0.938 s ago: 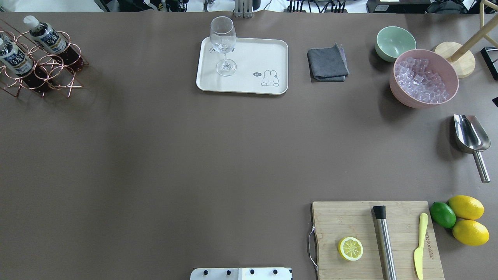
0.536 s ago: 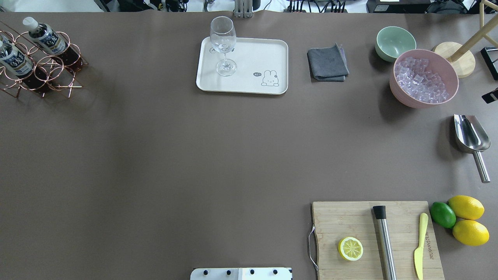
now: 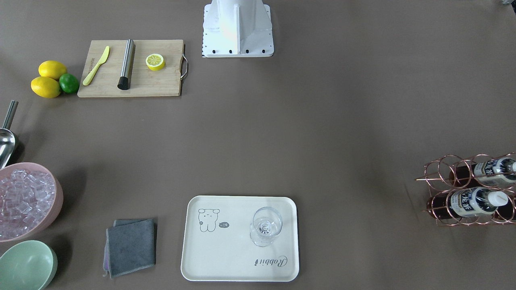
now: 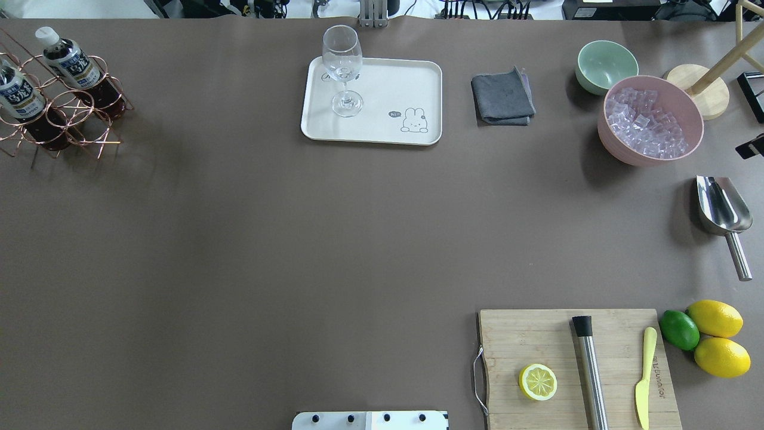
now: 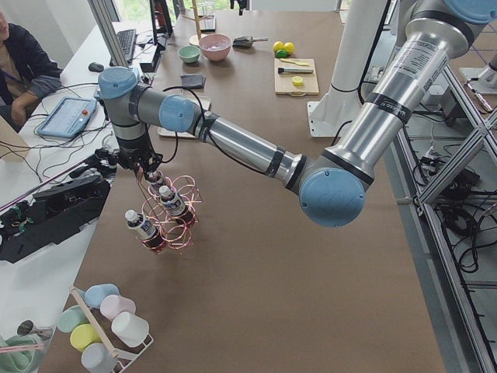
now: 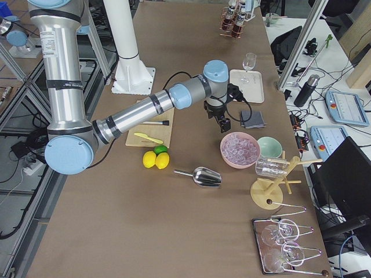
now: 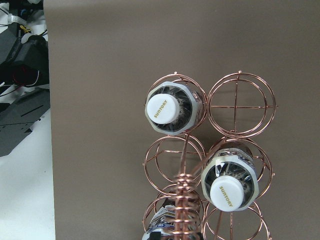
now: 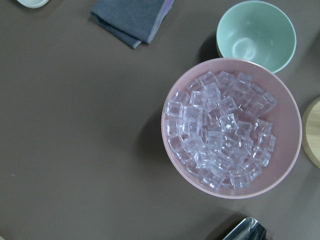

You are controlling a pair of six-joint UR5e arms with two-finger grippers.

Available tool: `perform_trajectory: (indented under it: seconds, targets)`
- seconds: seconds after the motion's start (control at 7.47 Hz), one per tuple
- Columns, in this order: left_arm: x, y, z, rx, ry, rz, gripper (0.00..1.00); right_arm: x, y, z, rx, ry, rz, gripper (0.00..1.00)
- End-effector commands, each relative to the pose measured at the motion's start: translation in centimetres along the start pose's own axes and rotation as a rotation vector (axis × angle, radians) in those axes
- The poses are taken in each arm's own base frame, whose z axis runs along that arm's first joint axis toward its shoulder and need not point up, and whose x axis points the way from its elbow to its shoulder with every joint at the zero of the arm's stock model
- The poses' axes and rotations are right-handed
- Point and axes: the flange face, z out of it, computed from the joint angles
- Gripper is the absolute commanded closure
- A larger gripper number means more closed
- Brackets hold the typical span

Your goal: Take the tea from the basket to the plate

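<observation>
Tea bottles [image 7: 166,109] sit in the basket [image 7: 241,106], well apart from the plate [image 4: 394,83].
My left gripper [image 5: 144,168] is at its handle, right gripper [image 6: 223,122] above the ice bowl [image 8: 289,120]; the right is open, but I cannot tell the left fingers' state.

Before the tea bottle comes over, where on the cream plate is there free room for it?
The plate is bare from the stemmed glass across to the edge nearest the grey cloth. The glass end is crowded. The table between basket and plate is bare too.
</observation>
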Motion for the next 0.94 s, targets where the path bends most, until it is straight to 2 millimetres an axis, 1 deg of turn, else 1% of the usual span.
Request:
perform_trajectory:
  seconds: [0.0, 0.13, 0.27, 0.4, 0.54, 0.67, 0.8]
  targets:
    - [2.1, -5.2, -5.3, 0.003, -0.006, -0.013, 1.0, -3.1, -3.6, -0.5, 0.042, -0.028, -0.049, 0.01]
    - [2.7, -7.5, -7.7, 0.009, -0.03, -0.054, 1.0, -3.9, -4.2, -0.6, 0.115, -0.039, -0.071, 0.01]
    - [4.1, -11.0, -7.7, 0.023, -0.028, -0.053, 1.0, -4.2, -4.0, -0.8, 0.2, -0.053, -0.076, 0.01]
    - [4.7, -14.4, -8.6, 0.04, -0.048, -0.051, 1.0, -4.7, -3.5, -1.1, 0.272, -0.086, -0.072, 0.02]
    - [5.7, -17.8, -8.8, 0.062, -0.053, -0.057, 1.0, -5.2, -3.2, -1.4, 0.345, -0.134, -0.07, 0.05]
    - [7.5, -21.5, -8.3, 0.087, -0.043, -0.052, 1.0, -5.3, -3.1, -1.4, 0.403, -0.166, -0.066, 0.02]
    - [9.1, -26.0, -8.5, 0.121, -0.04, -0.048, 1.0, -5.1, -3.0, -1.2, 0.458, -0.176, -0.08, 0.01]
